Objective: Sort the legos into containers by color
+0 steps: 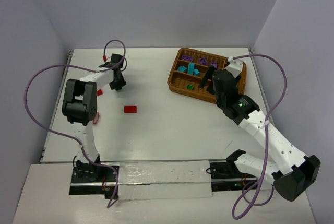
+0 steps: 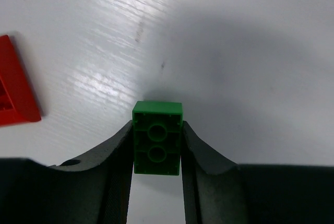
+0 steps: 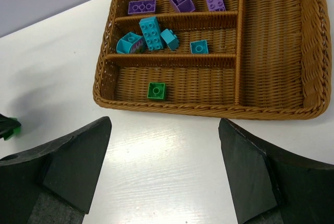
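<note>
One green lego [image 2: 157, 145] is being pinched by the left gripper [image 2: 157, 130] near a red lego [image 2: 15, 85] on the table [image 2: 235, 25], while the right gripper [image 3: 164, 148], jaws wide and empty, is hovering before the wicker tray [image 3: 271, 51].

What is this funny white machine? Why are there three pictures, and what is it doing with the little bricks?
Those are two robot arms fixed to a white table. One picture looks down from above. The other two come from small cameras on the arms' wrists, so you see their black fingers up close. The left gripper is pinching a green brick. The right gripper is open, holding nothing, near a wicker tray. In the tray, purple bricks, teal bricks and a second green brick lie in separate slots. Three red bricks lie on the table.
</note>
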Controlling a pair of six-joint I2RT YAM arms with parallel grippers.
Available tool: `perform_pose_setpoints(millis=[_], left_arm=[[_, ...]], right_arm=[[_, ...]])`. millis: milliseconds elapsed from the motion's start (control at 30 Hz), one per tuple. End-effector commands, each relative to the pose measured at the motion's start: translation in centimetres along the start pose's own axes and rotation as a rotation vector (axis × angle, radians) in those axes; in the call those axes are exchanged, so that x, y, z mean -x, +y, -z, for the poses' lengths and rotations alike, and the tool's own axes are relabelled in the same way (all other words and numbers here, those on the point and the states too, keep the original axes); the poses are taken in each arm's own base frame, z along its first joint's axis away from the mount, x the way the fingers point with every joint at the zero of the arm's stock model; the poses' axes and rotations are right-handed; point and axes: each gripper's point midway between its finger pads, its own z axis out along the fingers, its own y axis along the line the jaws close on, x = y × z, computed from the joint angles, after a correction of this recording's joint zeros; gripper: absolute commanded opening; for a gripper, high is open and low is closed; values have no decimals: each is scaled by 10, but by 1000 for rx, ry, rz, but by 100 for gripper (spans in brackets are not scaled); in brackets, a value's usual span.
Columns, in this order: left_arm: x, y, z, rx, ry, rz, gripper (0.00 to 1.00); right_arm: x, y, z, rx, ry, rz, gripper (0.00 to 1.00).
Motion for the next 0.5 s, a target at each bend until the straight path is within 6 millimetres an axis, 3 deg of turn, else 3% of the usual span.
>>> perform_pose_setpoints(millis=[0, 100, 167, 267, 367, 467], left_arm=[[24, -58, 66, -163, -122, -46, 4], [25, -101, 99, -239, -171, -117, 4], [8, -144, 121, -310, -172, -185, 3], [6, -190, 148, -430, -185, -206, 2], [-14, -235, 164, -553, -152, -237, 2], [-24, -267, 178, -624, -149, -258, 2]], right_arm=[[20, 10, 6, 24, -49, -41, 91], [19, 9, 7, 21, -47, -46, 91], [20, 7, 9, 16, -49, -47, 91], [22, 1, 14, 2, -62, -52, 91], [25, -7, 18, -16, -83, -62, 91], [28, -11, 23, -19, -101, -79, 91]])
